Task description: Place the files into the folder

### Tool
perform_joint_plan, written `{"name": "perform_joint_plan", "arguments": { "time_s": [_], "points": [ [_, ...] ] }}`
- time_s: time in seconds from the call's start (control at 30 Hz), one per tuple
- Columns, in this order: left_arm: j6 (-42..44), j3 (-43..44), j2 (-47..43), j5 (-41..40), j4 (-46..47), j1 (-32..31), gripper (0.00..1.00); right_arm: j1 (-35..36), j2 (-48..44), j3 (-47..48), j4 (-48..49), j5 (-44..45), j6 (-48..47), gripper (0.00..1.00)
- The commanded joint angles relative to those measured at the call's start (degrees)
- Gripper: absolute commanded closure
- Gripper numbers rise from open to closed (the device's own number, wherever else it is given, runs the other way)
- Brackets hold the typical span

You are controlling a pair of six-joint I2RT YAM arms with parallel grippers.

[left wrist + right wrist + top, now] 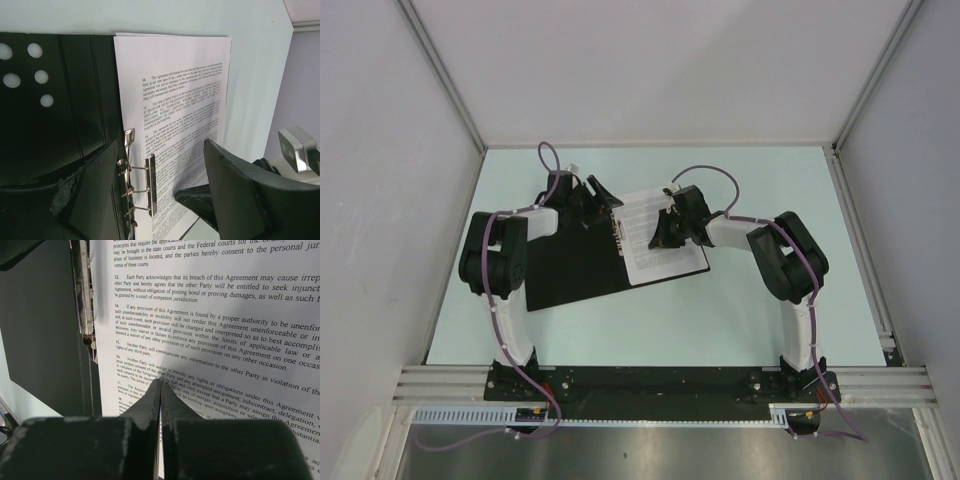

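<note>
One folder (570,265) lies open and flat on the pale table (740,300), black inside facing up. The files (670,258) rest on its right half, long edge against the spine. Only one printed sheet can be counted for sure. In the left wrist view a thin second edge seems to peek out at the top corner, but that is too slight to be certain.

One metal clip (150,185) sits at the spine, its bar lying over the page's inner margin.

There are two grippers, both over the folder. The left gripper (162,165) stands wide open and has hold of nothing; its two fingers (95,190) flank the clip, one over the black cover and one over the page. Whether either touches the clip's wire lever is unclear.

The right gripper (161,387) is fully closed, its two fingertips pressed together with nothing between them, and the joined tip bears down on the printed sheet near its middle.

Five pale round spots (41,76) show on the black left leaf.
</note>
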Motion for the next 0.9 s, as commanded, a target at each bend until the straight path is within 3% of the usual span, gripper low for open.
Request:
{"name": "perform_joint_plan", "arguments": {
  "time_s": [0.0,0.87],
  "points": [
    [-1.36,2.01,2.06,1.06,3.27,0.27,0.25,0.42,0.94,1.76,1.13,0.08,0.65,1.00],
    [-5.76,3.59,4.26,7.13,9.77,-0.08,0.25,0.51,1.56,1.76,1.57,-0.28,1.00,1.00]
  ]
}}
